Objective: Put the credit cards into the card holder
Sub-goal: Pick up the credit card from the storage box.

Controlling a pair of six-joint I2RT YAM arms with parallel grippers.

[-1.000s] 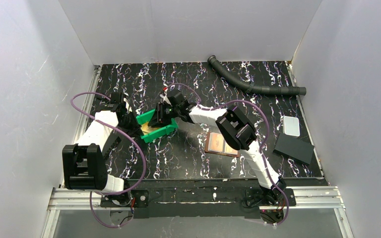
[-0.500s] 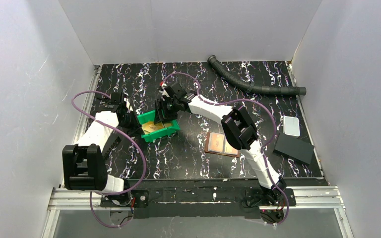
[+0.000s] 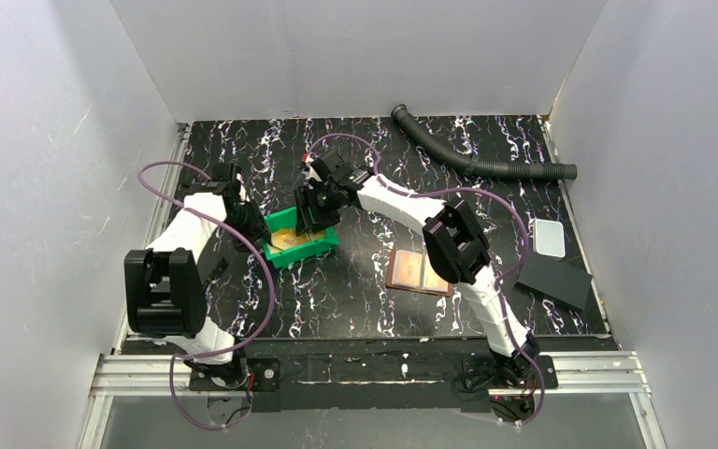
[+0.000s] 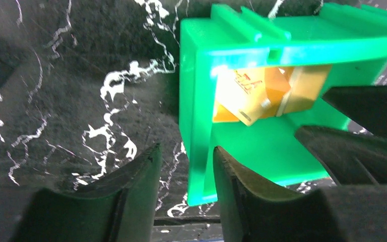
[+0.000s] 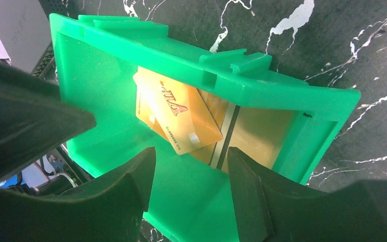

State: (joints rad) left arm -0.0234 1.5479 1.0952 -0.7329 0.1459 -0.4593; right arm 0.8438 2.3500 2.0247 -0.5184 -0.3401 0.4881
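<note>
L gripper (image 4: 185, 152) sitting apart astride bin (image 4: 282, 48) wall, R gripper (image 5: 190, 154) hanging apart over cards (image 5: 176, 113); loose bin risking sliding w/ pinch

The whole table (image 3: 355, 304) is taken in from above and behind the arm bases, faced forward and down. The green bin (image 3: 323, 245) is seen small there, toward 9 o'clock of centre. The same bin is viewed at very close range by both wrist cameras: across one wall by the left, straight into its opening by the right. The orange cards (image 3: 288, 239) inside are shared by all three views.
</note>
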